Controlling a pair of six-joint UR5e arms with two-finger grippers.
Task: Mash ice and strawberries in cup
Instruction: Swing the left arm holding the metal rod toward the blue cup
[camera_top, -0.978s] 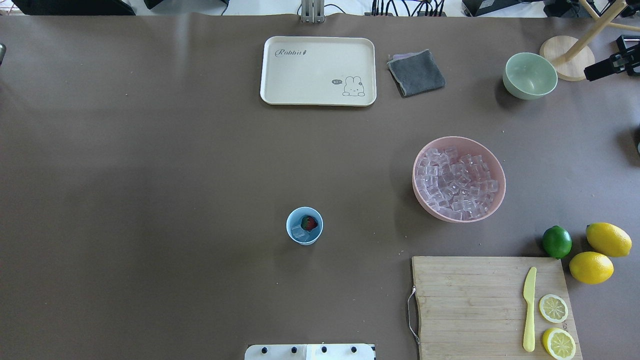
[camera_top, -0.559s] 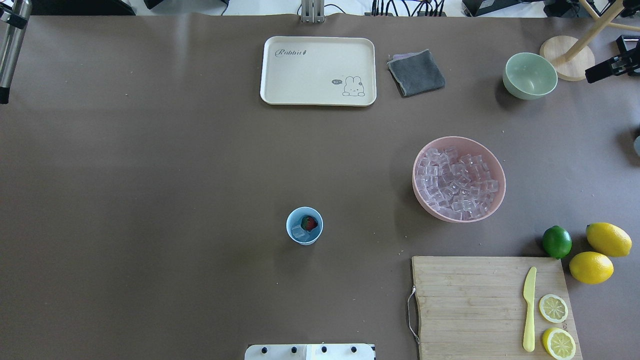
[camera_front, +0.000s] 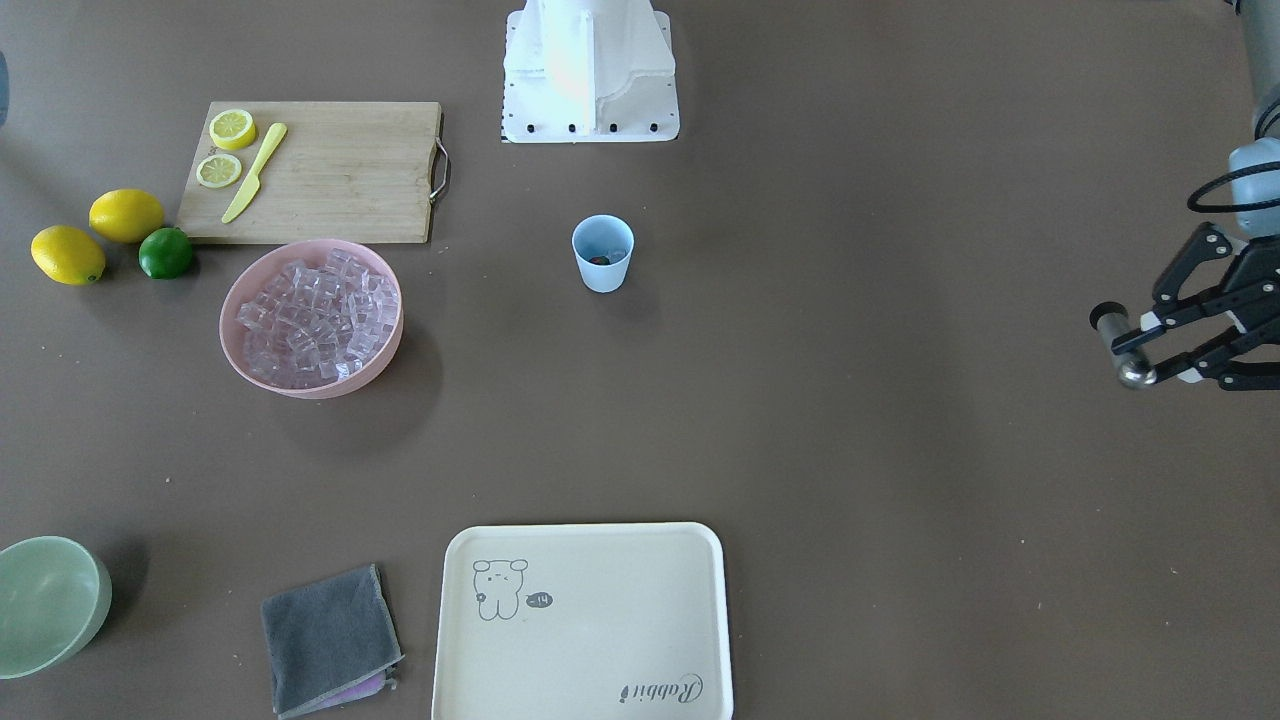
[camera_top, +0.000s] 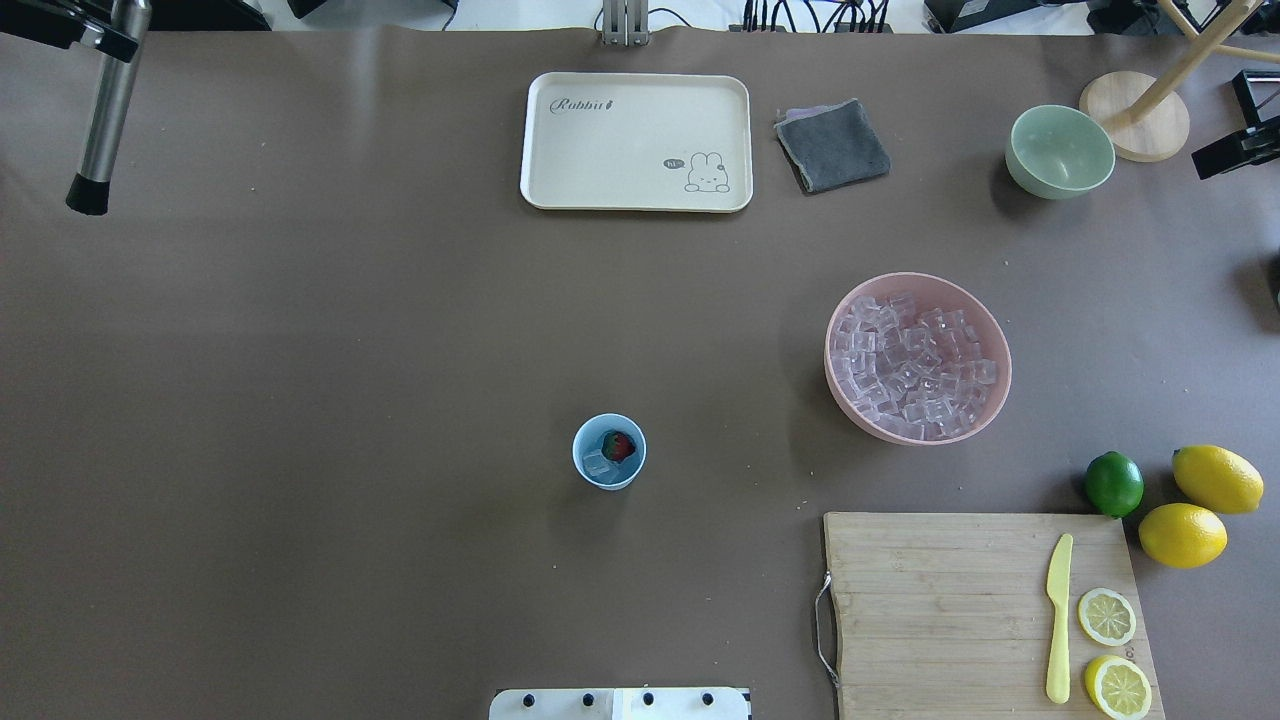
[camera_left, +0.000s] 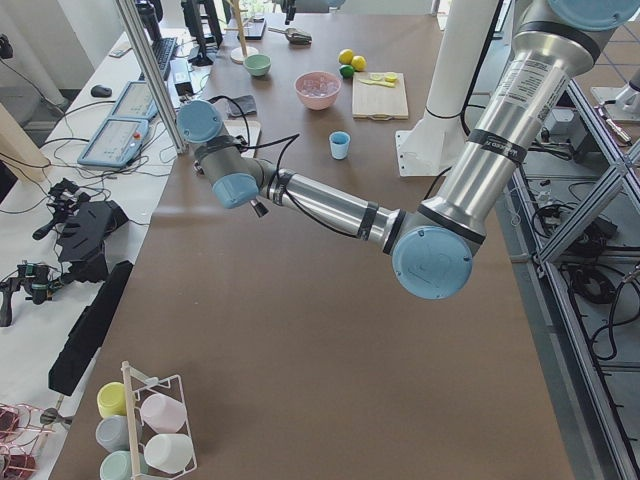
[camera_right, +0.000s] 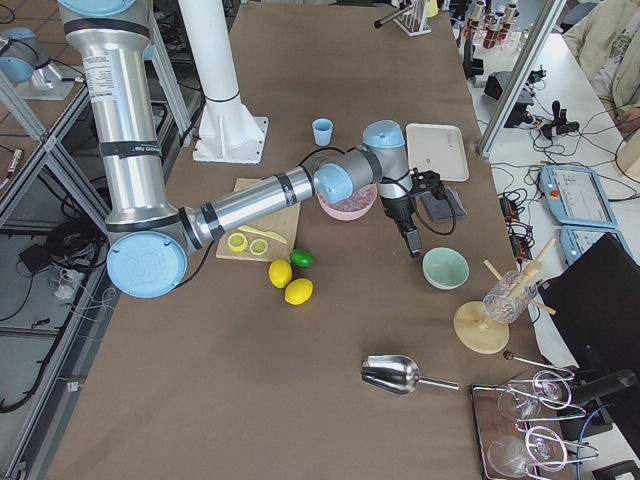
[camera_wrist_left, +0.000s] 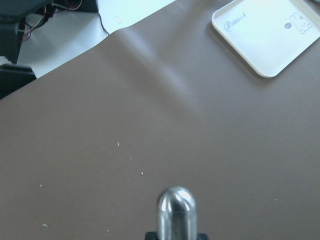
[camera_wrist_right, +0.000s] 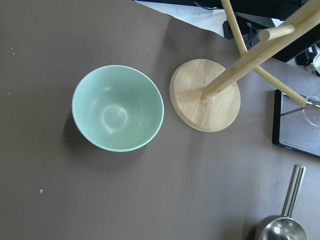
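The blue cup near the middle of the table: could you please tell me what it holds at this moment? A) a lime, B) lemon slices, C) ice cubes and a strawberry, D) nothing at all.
C: the overhead view shows clear ice and a dark red strawberry lying inside the cup.

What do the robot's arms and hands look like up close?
The left arm and right arm are silver tubes with pale blue round joint caps and black rings. The left hand is a black two-finger linkage; a black cable loops beside it.
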